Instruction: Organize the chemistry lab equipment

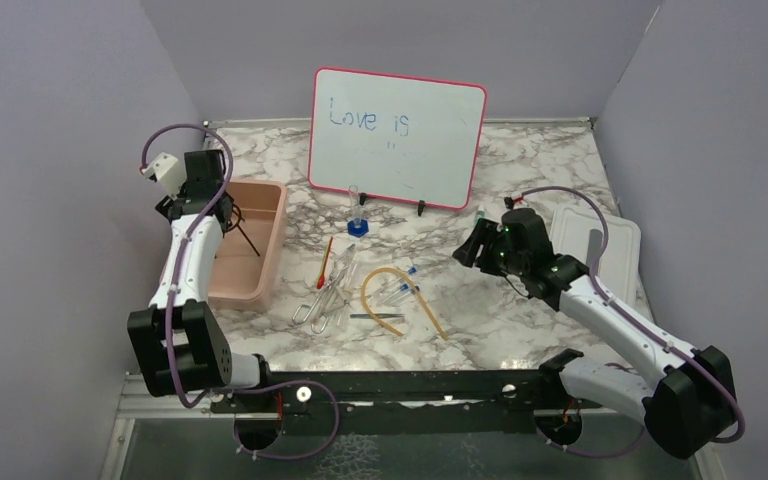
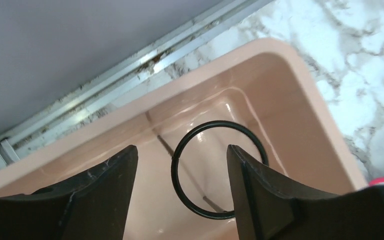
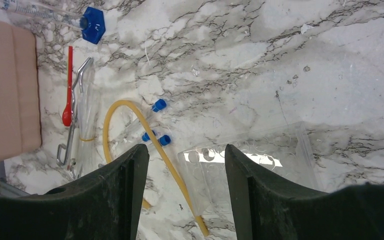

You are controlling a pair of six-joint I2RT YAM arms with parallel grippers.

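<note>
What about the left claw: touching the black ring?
Cannot tell. In the left wrist view the black ring clears one finger of the open left gripper but hides behind the other.

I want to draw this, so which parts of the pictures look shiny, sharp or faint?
Left wrist view: shiny streaks of light run along the pink bin's inner wall, and the black ring looks sharp. Right wrist view: there is a bright white glare on the clear plastic tray. Top view: the light is soft and even, and the whiteboard's writing looks faint.
</note>
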